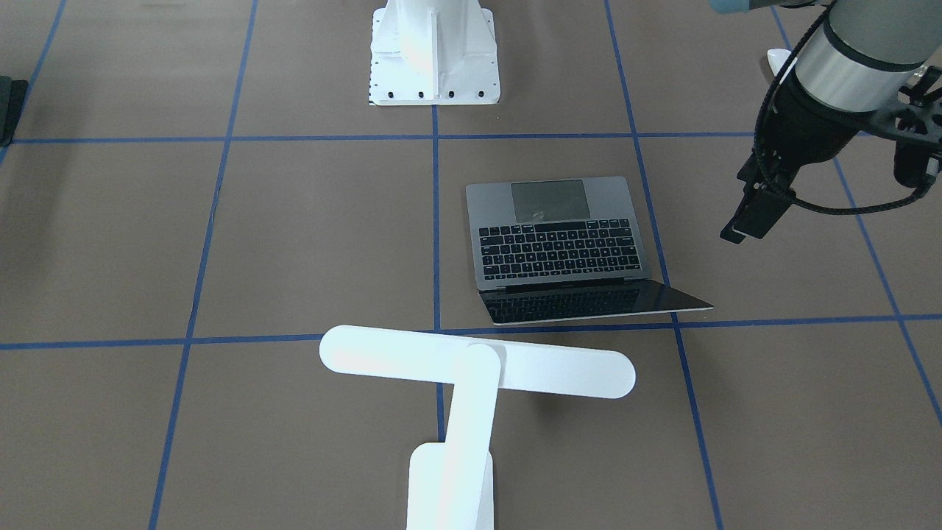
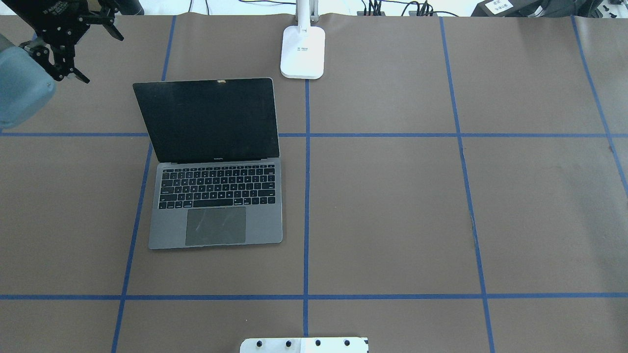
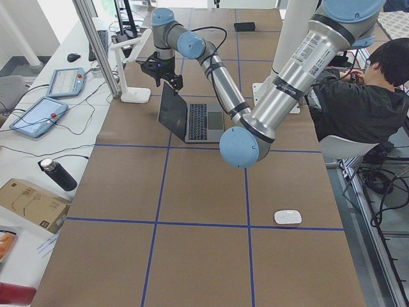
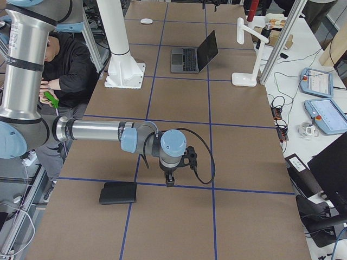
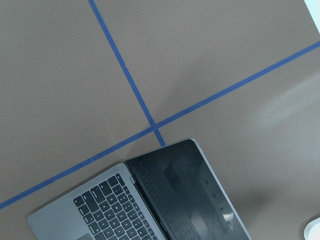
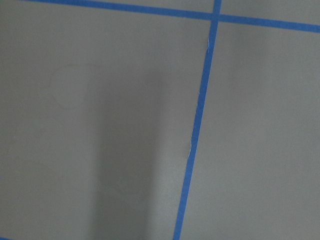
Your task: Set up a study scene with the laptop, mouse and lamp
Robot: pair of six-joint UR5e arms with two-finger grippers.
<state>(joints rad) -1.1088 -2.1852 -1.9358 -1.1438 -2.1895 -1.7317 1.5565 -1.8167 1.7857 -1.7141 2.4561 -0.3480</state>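
the laptop (image 2: 216, 196) sits open on the brown-covered table (image 2: 392, 206), in the robot's left half. its keyboard and trackpad face the robot and its dark screen is tilted back. its right edge lies just beside the centre line of blue tape (image 2: 306, 196). the white t-shaped lamp (image 1: 478, 364) stands at the far edge of the table with its rectangular base on that same centre line. the base is near the laptop's far right corner but apart from it, and the bar head is raised on its arm. the mouse (image 3: 287, 217) lies alone, well apart from both, toward the table's end on the robot's left and nearer the robot's side (in the front-facing view only a sliver of it shows behind the left arm).

the left gripper (image 2: 104, 59) hangs above the table beyond the laptop's far left corner, its two fingers spread wide with nothing between them. the right gripper (image 4: 169, 181) points down over the table toward the opposite end, near a flat black mat (image 4: 119, 192). it shows only in the side view, so i cannot tell whether its fingers are spread or closed. its wrist camera sees only bare brown cover and tape lines. the white bolted pedestal (image 1: 434, 59) stands at the robot's edge of the table, on the centre line.
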